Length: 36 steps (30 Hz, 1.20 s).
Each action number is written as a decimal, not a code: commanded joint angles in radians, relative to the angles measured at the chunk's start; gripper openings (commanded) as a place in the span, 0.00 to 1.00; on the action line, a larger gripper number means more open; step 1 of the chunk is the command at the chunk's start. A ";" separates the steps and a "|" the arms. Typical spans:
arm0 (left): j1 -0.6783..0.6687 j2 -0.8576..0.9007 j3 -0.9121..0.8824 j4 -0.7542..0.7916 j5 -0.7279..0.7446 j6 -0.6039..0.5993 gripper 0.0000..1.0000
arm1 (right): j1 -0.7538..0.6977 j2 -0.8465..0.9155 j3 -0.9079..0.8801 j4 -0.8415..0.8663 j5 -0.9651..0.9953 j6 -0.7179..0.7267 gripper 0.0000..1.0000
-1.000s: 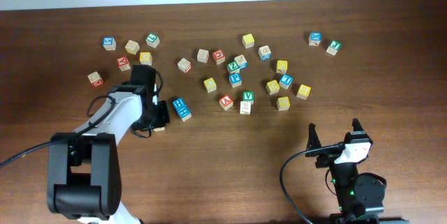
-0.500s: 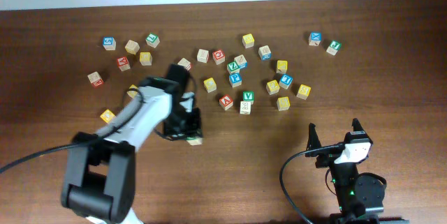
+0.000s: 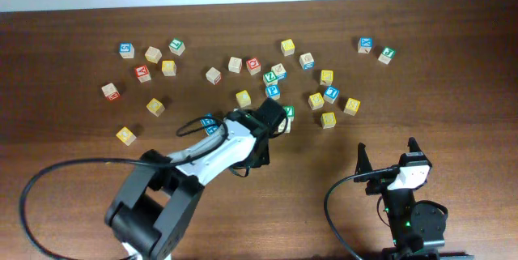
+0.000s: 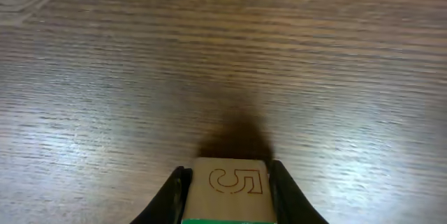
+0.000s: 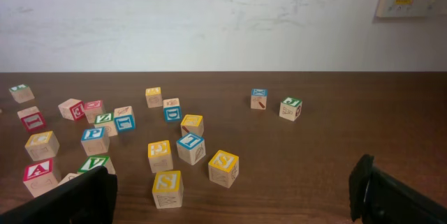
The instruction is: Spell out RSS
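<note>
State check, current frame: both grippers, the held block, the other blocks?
Left gripper: shut on the block.
Block: clamped between the fingers, engraved face showing.
Right gripper: open, empty.
Other blocks: loose, scattered on the table.

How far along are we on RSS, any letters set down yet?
Done: nothing visible; no letters stand in a row on the bare table in front of the scattered blocks. In hand: the left gripper is shut on a block engraved with what looks like a 5. The right gripper sits open, idle. Left: placing an R, an S and a second S.
</note>
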 commanded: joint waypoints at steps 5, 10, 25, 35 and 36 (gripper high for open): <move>0.000 0.003 0.003 0.014 0.049 -0.020 0.30 | -0.006 -0.006 -0.005 -0.005 0.009 -0.008 0.98; 0.000 0.003 0.003 0.021 0.071 -0.020 0.31 | -0.006 -0.006 -0.005 -0.005 0.009 -0.008 0.98; 0.211 0.000 0.593 -0.423 0.158 0.136 0.88 | -0.006 -0.006 -0.005 -0.005 0.009 -0.008 0.98; 0.880 0.002 0.728 -0.631 0.071 0.168 0.99 | -0.006 -0.006 -0.005 -0.005 0.013 -0.008 0.98; 0.900 0.002 0.728 -0.631 0.072 0.168 0.99 | -0.006 -0.006 -0.005 -0.005 0.012 -0.008 0.99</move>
